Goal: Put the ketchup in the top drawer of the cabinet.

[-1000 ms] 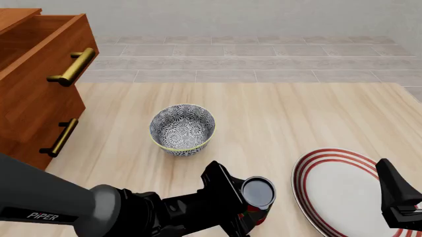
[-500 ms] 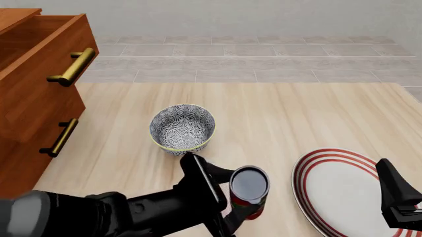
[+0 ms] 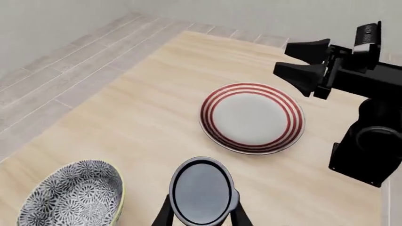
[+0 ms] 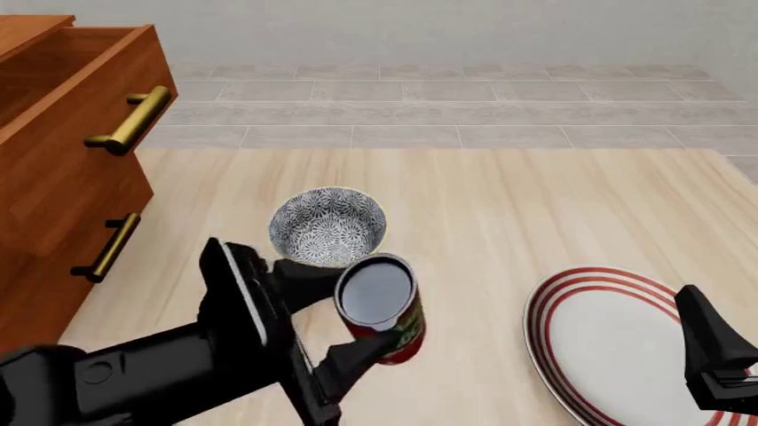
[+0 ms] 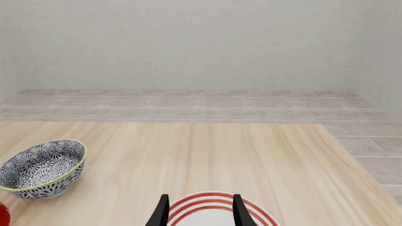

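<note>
My left gripper (image 4: 346, 318) is shut on the ketchup (image 4: 382, 306), a small red container with a dark grey round top, and holds it above the table just in front of the bowl. In the left wrist view the ketchup's top (image 3: 201, 190) sits between the fingers (image 3: 164, 214). The cabinet (image 4: 53, 191) stands at the far left. Its top drawer (image 4: 113, 84) is pulled out, with a brass handle (image 4: 130, 120). My right gripper (image 4: 711, 351) is open and empty over the plate at the near right; it also shows in the right wrist view (image 5: 199, 211).
A patterned grey bowl (image 4: 328, 226) sits mid-table between the ketchup and the cabinet. A white plate with red rings (image 4: 604, 337) lies at the near right. The lower drawer's handle (image 4: 106, 248) juts out at the left. Grey floor tiles lie beyond the table's far edge.
My left gripper has lifted the ketchup and carried it left and away from me, from beside the plate to just in front of the bowl. The right arm has not moved.
</note>
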Robot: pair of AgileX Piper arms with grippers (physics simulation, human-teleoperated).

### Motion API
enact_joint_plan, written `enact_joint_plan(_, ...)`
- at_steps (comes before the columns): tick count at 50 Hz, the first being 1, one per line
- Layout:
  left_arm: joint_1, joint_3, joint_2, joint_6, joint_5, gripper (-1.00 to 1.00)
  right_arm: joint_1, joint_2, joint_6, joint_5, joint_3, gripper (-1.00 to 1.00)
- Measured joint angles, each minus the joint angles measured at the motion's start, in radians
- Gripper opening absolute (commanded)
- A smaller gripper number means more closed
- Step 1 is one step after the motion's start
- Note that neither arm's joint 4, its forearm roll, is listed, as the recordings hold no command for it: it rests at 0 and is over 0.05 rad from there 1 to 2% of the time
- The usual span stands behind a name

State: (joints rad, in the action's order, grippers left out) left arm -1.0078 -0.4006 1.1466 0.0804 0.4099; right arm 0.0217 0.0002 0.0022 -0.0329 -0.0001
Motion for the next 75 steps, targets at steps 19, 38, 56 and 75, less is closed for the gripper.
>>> enact_joint_plan(19, 0.146, 0.040, -0.368, -0.030, -0.249, -1.00, 0.000, 0.000, 0.000, 0.000, 0.000, 1.00)
enact_joint_plan(38, 0.326, -0.061, -0.630, -0.109, -0.576, -1.00, 0.000, 0.000, 0.000, 0.000, 0.000, 1.00)
enact_joint_plan(56, 0.473, -0.276, -0.738, -0.124, -0.957, -1.00, 0.000, 0.000, 0.000, 0.000, 0.000, 1.00)
enact_joint_plan(75, 0.580, -0.528, -0.687, -0.044, -1.209, -1.00, 0.000, 0.000, 0.000, 0.000, 0.000, 1.00)
